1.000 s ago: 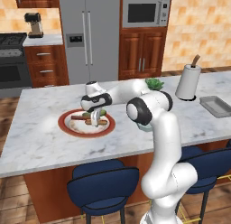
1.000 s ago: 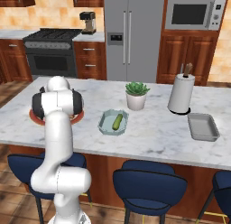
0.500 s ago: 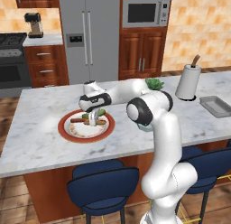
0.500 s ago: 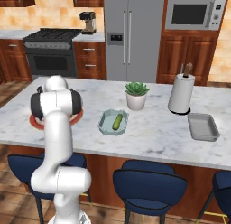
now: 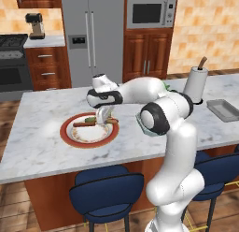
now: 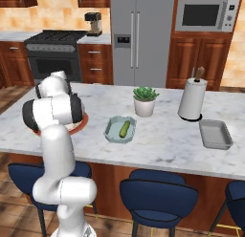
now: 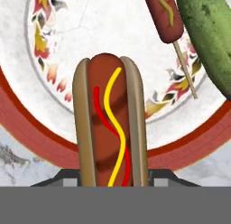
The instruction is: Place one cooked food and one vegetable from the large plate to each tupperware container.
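The marble counter under the plate looks smooth and grey-veined, the plate glazed and glossy (red rim, painted white centre), the cucumber on it pebbly and matt, the sausage in its bun shiny beside a thin wooden stick.

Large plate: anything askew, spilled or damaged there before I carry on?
Nothing stands out. Above the large plate the hot dog in its bun is held between the end effector tips; on the plate are a sausage on a stick and a cucumber, all intact. The teal container already holds a cucumber.
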Robot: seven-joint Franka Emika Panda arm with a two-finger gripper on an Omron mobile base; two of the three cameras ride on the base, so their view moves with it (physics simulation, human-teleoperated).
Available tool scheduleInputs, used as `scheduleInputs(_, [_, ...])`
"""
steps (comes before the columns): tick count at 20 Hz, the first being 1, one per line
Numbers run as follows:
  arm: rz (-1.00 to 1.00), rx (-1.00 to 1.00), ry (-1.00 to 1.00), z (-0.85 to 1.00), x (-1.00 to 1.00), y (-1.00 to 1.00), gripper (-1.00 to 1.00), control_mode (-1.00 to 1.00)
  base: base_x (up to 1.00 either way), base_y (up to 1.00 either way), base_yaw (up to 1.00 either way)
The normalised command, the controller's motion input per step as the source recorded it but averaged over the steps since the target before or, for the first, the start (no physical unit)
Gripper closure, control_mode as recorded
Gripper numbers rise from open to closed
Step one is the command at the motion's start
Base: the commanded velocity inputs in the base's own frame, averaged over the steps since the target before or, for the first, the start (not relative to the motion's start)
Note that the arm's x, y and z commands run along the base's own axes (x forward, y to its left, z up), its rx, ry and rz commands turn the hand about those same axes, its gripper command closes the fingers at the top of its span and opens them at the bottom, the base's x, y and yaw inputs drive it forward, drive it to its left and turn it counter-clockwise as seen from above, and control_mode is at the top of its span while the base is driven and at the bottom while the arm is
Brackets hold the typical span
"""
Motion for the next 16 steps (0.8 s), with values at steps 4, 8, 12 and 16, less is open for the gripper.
scheduleInputs(4, [-0.50,-0.01,-0.08,0.30,-0.21,-0.91,1.00,-1.00,0.00,0.00,0.00])
scheduleInputs(8, [-0.67,-0.07,0.00,0.01,0.05,-0.84,1.00,-1.00,0.00,0.00,0.00])
scheduleInputs(12, [-0.69,-0.01,0.00,0.21,0.05,-0.81,1.00,-1.00,0.00,0.00,0.00])
scheduleInputs(16, [-0.77,0.00,0.04,0.51,0.00,-0.51,1.00,-1.00,0.00,0.00,0.00])
